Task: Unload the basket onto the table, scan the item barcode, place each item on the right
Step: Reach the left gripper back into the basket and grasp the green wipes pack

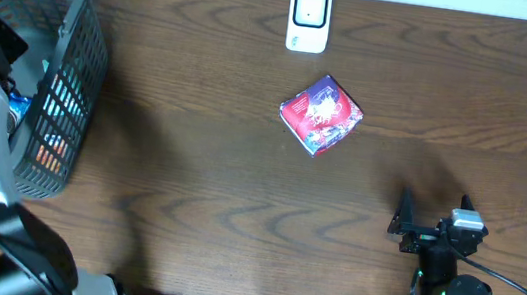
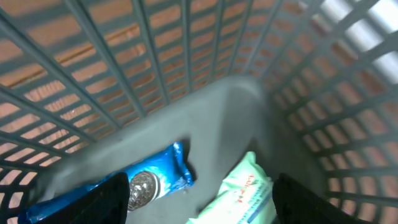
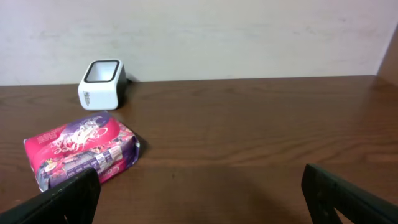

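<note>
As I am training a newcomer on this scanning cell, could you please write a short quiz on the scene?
1. True or false: the pink packet lies inside the basket.
2. The left gripper is above: A) the scanner; B) a blue packet and a white packet; C) the pink packet.
3. Fill in: the right gripper has its jaws ____.
Key: 1 false; 2 B; 3 open.

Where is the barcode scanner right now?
Overhead, the white scanner stands at the far edge of the table, near centre, just beyond the pink packet, not touching it.
</note>
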`<action>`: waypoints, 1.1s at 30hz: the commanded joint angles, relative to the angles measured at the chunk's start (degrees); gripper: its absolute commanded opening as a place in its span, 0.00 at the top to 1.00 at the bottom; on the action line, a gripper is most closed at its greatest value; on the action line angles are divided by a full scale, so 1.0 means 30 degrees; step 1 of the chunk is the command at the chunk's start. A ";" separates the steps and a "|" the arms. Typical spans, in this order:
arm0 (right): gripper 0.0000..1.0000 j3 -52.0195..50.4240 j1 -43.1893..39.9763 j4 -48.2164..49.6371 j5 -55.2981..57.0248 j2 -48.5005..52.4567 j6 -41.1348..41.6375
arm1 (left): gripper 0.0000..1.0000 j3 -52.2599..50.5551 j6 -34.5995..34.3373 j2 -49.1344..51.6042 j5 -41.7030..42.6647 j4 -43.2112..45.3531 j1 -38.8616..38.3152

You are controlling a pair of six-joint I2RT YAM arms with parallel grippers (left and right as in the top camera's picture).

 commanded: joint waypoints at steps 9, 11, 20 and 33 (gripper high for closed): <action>0.01 -0.0029 -0.0080 -0.0066 0.0007 -0.0066 0.0255 | 0.26 -0.0015 0.3548 0.3359 0.5559 -0.0095 0.0342; 0.01 -0.0029 -0.0080 -0.0073 0.0007 -0.0066 0.0255 | 0.26 -0.0015 0.3548 0.4007 0.5858 0.0007 0.0335; 0.01 -0.0029 -0.0080 -0.0073 0.0000 -0.0066 0.0255 | 0.26 -0.0015 0.4568 0.6929 0.6972 0.0350 0.0335; 0.01 -0.0029 -0.0080 -0.0073 0.0000 -0.0066 0.0255 | 0.81 -0.0007 0.5056 0.8058 0.8939 0.0546 0.0321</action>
